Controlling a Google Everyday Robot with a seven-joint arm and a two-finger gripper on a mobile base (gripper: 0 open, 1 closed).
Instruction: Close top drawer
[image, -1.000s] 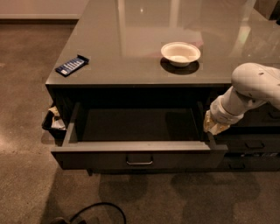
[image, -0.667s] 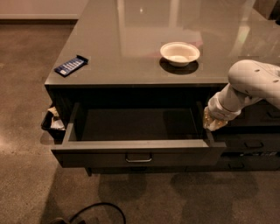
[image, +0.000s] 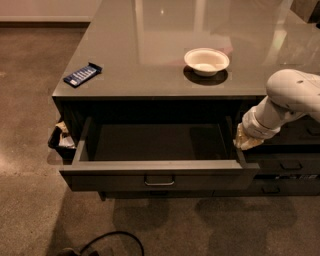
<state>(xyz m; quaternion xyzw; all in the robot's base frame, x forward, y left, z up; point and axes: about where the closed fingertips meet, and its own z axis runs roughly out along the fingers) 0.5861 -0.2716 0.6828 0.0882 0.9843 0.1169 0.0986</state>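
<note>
The top drawer is pulled wide open from the dark grey counter. Its tall flat front faces me with a small metal loop pull at centre. Its inside looks empty. My white arm reaches in from the right. My gripper is at the drawer's right side wall, near its front right corner, just above the rim.
A white bowl and a blue packet lie on the counter top. A small bin with crumpled trash hangs at the counter's left side. Slimmer drawers are at the right. A black cable lies on the floor.
My arm and gripper have shifted a little along the drawer's right edge. The drawer stays open.
</note>
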